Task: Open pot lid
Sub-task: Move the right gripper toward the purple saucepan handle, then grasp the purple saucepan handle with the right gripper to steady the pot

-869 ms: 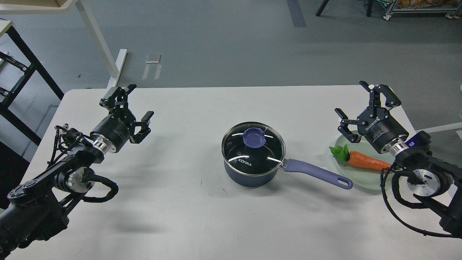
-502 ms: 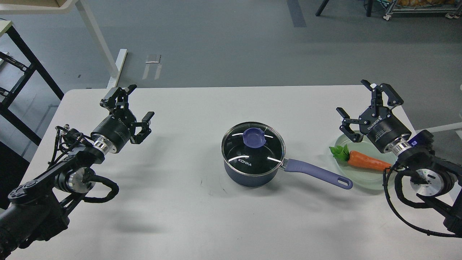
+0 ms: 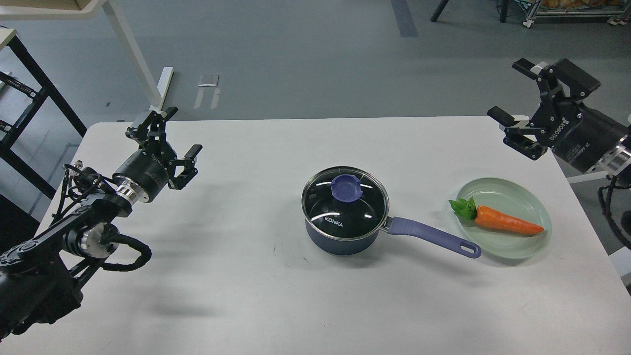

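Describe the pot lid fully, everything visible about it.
The lid is a round disc of clear glass with a steel rim and a blue-purple knob at its centre. It lies flat and closed on the pot, matching its width, so the black interior shows through. Bright streaks of light reflect off the glass. It sits near the table's middle. Neither gripper touches it; both are far off to the sides.

grey floor (image 3: 305, 59), white table (image 3: 276, 305)

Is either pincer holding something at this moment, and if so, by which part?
Nothing is held. The left pincer and the right pincer are both open and empty, far from the lid resting on the pot.
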Controlling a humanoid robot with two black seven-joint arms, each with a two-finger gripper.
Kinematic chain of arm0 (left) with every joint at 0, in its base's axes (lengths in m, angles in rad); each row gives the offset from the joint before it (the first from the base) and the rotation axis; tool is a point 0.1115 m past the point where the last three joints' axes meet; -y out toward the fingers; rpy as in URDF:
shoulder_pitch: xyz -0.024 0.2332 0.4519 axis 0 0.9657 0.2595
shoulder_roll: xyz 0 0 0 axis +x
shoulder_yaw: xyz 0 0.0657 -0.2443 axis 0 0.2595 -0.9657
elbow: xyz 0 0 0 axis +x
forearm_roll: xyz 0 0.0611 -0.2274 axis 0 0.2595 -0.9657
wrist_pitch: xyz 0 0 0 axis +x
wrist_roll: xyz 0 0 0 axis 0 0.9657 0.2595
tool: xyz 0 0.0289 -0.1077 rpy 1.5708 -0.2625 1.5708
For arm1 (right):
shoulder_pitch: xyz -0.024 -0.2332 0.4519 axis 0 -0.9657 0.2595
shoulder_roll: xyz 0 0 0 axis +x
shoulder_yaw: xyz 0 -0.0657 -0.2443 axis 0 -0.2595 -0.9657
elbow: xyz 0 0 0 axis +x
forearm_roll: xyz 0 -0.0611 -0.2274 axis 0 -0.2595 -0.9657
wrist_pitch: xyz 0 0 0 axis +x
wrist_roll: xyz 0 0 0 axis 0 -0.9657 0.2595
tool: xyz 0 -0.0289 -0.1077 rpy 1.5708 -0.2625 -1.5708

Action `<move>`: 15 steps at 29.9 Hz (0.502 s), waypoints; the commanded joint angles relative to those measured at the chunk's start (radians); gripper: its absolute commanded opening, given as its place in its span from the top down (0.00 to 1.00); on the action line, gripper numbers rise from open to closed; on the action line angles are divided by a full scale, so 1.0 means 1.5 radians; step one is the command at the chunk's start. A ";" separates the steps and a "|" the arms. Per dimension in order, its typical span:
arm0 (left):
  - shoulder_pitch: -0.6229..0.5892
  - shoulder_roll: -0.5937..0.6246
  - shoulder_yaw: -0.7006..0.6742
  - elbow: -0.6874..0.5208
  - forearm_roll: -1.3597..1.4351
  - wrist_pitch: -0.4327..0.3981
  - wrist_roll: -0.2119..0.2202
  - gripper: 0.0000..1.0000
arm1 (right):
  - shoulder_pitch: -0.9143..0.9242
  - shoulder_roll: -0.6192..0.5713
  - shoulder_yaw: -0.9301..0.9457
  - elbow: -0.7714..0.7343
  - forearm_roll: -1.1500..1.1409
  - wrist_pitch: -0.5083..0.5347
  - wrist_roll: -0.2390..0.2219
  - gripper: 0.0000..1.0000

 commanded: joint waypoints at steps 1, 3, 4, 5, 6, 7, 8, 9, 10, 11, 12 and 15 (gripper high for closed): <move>-0.001 0.000 0.001 -0.015 0.003 0.004 -0.007 0.01 | 0.047 -0.014 -0.005 0.045 -0.210 -0.015 0.000 0.00; -0.001 0.000 0.001 -0.019 0.003 0.006 -0.007 0.01 | 0.056 -0.017 -0.008 0.071 -0.337 -0.031 0.000 0.00; -0.001 0.000 0.001 -0.020 0.003 0.006 -0.007 0.01 | 0.059 -0.020 -0.011 0.083 -0.407 -0.037 0.000 0.00; -0.001 0.000 0.001 -0.022 0.003 0.007 -0.007 0.01 | 0.062 -0.023 -0.019 0.092 -0.464 -0.040 0.000 0.00; -0.001 0.001 0.001 -0.025 0.003 0.008 -0.007 0.01 | 0.067 -0.024 -0.032 0.100 -0.527 -0.043 0.000 0.00; -0.001 0.002 0.001 -0.028 0.003 0.009 -0.007 0.01 | 0.071 -0.025 -0.048 0.106 -0.576 -0.044 0.000 0.00; -0.001 0.003 0.001 -0.030 0.003 0.009 -0.007 0.01 | 0.077 -0.028 -0.069 0.114 -0.624 -0.045 0.000 0.00; 0.000 0.004 0.001 -0.032 0.003 0.009 -0.007 0.01 | 0.083 -0.031 -0.091 0.121 -0.663 -0.049 0.000 0.00; 0.000 0.004 0.001 -0.033 0.003 0.009 -0.007 0.01 | 0.088 -0.032 -0.115 0.132 -0.699 -0.056 0.000 0.00; 0.000 0.006 0.001 -0.033 0.003 0.009 -0.007 0.01 | 0.093 -0.032 -0.137 0.140 -0.733 -0.066 0.000 0.00; 0.000 0.007 0.001 -0.034 0.003 0.010 -0.007 0.01 | 0.097 -0.032 -0.156 0.144 -0.761 -0.076 0.000 0.00; 0.000 0.008 0.001 -0.042 0.003 0.011 -0.007 0.01 | 0.106 -0.030 -0.196 0.145 -0.846 -0.111 0.000 0.00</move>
